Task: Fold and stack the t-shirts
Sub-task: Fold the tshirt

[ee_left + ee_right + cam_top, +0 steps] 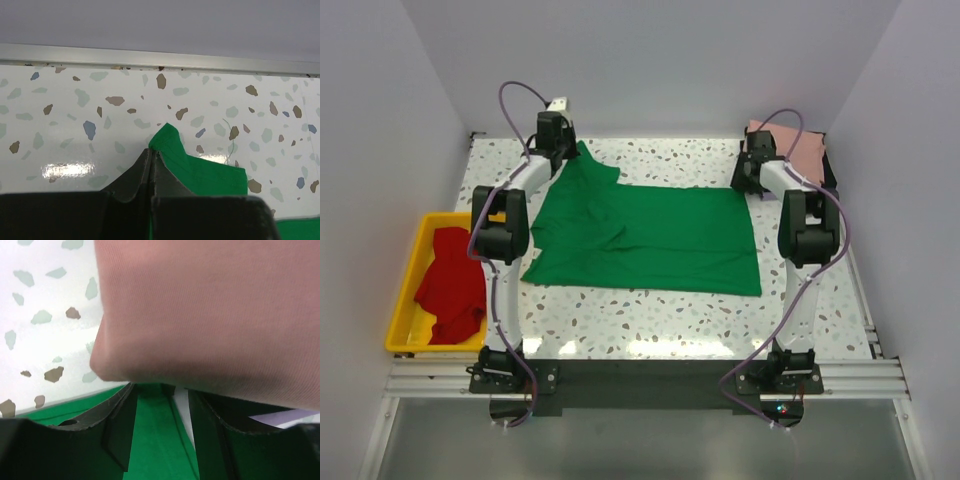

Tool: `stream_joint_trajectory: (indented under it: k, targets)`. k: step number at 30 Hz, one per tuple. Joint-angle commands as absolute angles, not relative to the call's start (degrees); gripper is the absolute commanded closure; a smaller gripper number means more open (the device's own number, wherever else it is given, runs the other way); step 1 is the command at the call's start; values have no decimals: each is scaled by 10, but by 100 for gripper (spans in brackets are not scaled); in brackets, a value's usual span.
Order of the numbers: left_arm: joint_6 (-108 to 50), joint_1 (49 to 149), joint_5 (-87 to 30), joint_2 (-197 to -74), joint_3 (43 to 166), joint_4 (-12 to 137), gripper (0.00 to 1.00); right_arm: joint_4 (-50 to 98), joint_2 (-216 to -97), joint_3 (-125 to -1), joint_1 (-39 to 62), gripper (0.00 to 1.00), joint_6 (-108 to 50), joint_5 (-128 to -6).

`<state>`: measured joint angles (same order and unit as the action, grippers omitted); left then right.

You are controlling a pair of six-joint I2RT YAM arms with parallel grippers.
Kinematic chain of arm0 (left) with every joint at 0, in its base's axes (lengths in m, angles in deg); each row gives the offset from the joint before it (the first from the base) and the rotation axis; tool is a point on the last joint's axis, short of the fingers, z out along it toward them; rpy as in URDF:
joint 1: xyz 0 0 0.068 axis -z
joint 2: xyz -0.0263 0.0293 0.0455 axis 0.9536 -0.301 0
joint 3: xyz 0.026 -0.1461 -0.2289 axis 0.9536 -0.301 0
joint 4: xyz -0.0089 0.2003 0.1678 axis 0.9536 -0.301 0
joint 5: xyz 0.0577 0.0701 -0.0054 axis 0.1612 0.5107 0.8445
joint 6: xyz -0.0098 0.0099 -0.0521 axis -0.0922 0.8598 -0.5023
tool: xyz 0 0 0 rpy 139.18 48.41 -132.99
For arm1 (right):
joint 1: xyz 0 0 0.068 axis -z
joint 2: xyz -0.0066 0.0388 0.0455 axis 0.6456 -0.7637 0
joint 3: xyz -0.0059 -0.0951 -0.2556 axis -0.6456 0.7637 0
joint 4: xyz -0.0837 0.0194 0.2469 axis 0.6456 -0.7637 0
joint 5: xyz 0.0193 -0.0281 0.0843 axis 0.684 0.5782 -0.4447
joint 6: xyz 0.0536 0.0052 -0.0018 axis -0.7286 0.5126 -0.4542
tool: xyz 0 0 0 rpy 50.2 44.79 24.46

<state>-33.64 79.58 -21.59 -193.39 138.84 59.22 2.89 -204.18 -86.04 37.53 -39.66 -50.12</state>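
A bright green t-shirt (650, 235) lies spread over the middle of the table. My left gripper (568, 150) is at its far left corner, shut on a pinched peak of the green cloth (200, 172); the left gripper's tips (152, 150) meet at that peak. My right gripper (744, 178) is low at the shirt's far right corner, jaws apart with green cloth (157, 440) lying between them. The folded salmon pink t-shirt (792, 150) sits just behind it, and this pink cloth (210, 310) fills much of the right wrist camera's view. A red t-shirt (452, 285) lies crumpled in the tray.
A yellow plastic tray (405, 300) stands at the table's left edge. White walls close in the back and both sides; a metal rail (160, 55) runs along the far table edge. Bare speckled tabletop (660, 320) lies in front of the green shirt.
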Motion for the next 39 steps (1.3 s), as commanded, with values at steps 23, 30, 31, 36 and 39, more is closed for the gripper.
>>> stream_joint_trajectory:
  k: [23,30,31,36,39]
  targets:
    - [-350,777,-235,-1903,1380,621,100,88,-2024,-851,432,49,-448,-593]
    - [-353,776,-240,-1902,1376,625,100,74,-2032,-856,412,50,-446,-587]
    - [-353,776,-240,-1902,1375,626,100,73,-2032,-855,409,50,-447,-586]
    - [-355,774,-244,-1904,1374,627,100,81,-2032,-844,387,50,-448,-581]
    - [-357,772,-248,-1905,1372,627,100,71,-2041,-852,381,50,-445,-567]
